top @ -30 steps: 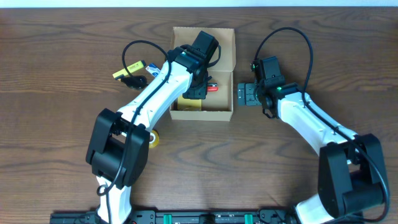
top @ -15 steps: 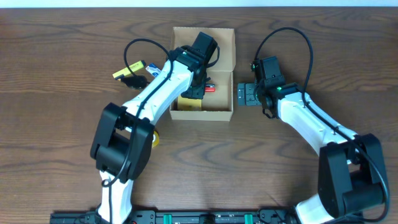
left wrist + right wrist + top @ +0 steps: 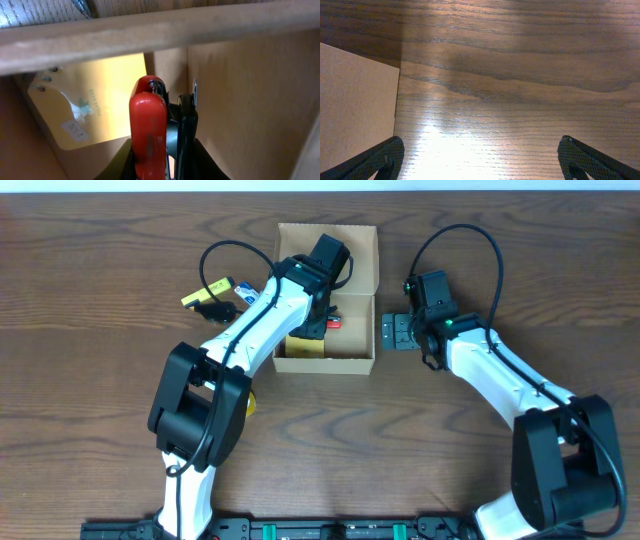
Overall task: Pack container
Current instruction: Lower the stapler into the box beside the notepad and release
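The tan cardboard container (image 3: 358, 361) stands open at the table's back middle, its flap lid (image 3: 360, 250) folded back. My left gripper (image 3: 326, 321) is down inside it, shut on a red-and-black clip-like tool (image 3: 149, 125) that it holds close to the box floor. A yellow packet (image 3: 95, 100) lies in the box beside it and also shows in the overhead view (image 3: 303, 346). The box wall (image 3: 150, 30) crosses the top of the left wrist view. My right gripper (image 3: 392, 333) is open and empty, just right of the container, whose side (image 3: 355, 105) shows at its left.
On the table left of the box lie a yellow item (image 3: 205, 292), a small black item (image 3: 217, 310) and a bluish item (image 3: 246, 285). A yellow roll (image 3: 247, 403) peeks out from under my left arm. Bare wood (image 3: 510, 90) lies before the right gripper.
My left arm's elbow has shifted slightly right, and the gripper with the red tool has edged a little to the left in the box. The right arm has not moved.
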{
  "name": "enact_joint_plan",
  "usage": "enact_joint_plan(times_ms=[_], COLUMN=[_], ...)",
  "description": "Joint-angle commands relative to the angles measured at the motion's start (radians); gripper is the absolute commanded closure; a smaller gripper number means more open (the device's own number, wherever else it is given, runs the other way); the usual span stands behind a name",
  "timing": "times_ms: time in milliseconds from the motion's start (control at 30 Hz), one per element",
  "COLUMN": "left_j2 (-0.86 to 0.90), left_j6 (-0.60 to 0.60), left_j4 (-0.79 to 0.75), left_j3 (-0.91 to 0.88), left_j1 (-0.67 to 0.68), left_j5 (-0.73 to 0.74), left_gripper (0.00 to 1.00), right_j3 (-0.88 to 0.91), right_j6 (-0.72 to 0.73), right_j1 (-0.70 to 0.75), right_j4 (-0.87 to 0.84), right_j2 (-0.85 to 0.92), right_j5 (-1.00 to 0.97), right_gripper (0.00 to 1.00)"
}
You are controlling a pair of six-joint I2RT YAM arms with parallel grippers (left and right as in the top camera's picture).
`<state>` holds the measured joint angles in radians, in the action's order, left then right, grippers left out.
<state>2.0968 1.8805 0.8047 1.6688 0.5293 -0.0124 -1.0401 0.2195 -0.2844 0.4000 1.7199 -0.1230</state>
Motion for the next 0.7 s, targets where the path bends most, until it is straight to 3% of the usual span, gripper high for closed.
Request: enact_joint_plan(times_ms=[0,667], left_j2=[0.009,0.052], left_j6=[-0.011,0.013], left_j4=[0.006,-0.057], left_j3=[0.003,0.002], left_j1=[-0.007,-0.012], left_j5=[-0.037,-0.032], left_gripper=[0.94,0.95], right_j3=[0.003,0.003], right_j6=[0.011,0.011], right_j1=[0.009,0.009], right_j4=[0.001,0.001], right_j2=[0.008,0.008], right_j5=[0.000,0.000], right_gripper=[0.01,0.01])
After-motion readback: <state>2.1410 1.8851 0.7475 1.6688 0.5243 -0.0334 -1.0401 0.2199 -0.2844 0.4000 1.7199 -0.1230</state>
